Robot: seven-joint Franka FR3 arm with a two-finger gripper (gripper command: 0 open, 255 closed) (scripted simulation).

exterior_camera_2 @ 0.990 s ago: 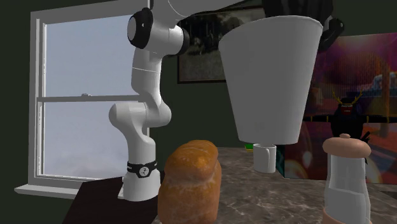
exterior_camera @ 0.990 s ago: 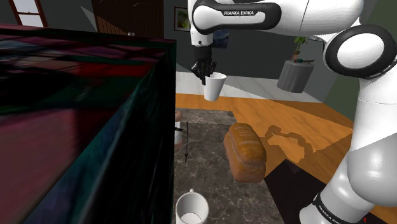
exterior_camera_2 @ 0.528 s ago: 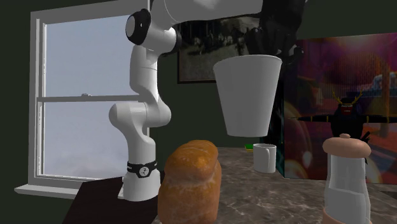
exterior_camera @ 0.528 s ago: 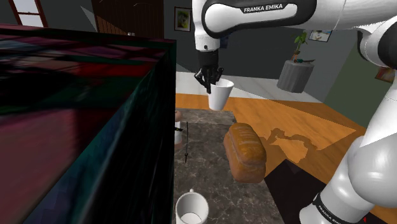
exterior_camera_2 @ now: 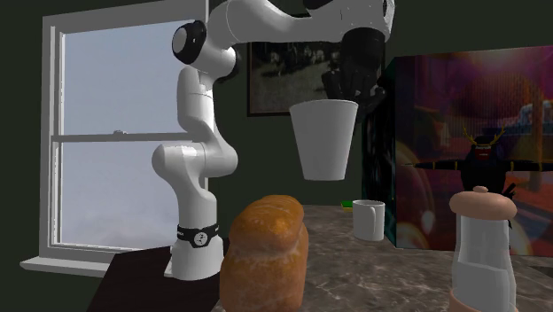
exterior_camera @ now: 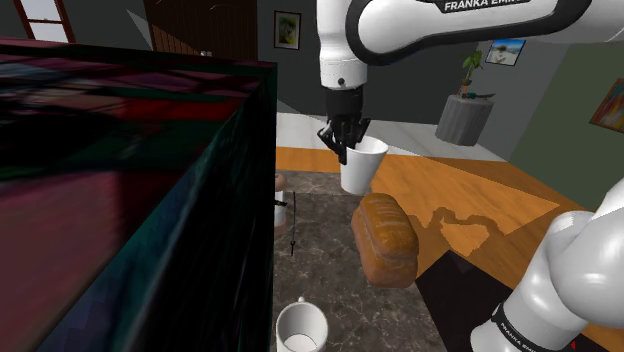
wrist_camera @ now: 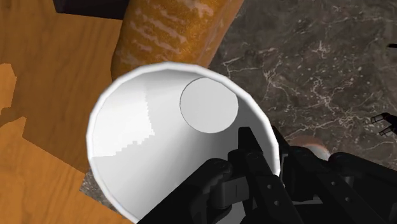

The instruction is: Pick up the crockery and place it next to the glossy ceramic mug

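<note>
Dark marbled stone makes up the worktop (exterior_camera: 322, 235), with orange wooden floor (exterior_camera: 500, 195) beyond its edge. High over that edge, the black two-finger claw (exterior_camera: 345, 138) is closed on the rim of a plain white tapered cup (exterior_camera: 360, 170), one finger inside the wall and the other outside. The cup hangs upright directly under the claw, clear of the worktop. Lower down, just past the cup, a golden-brown loaf of bread (exterior_camera: 385, 238) lies on the stone without touching the cup. A glossy white ceramic mug (exterior_camera: 300, 328) stands on the worktop well apart from the claw, beyond the loaf.
</note>
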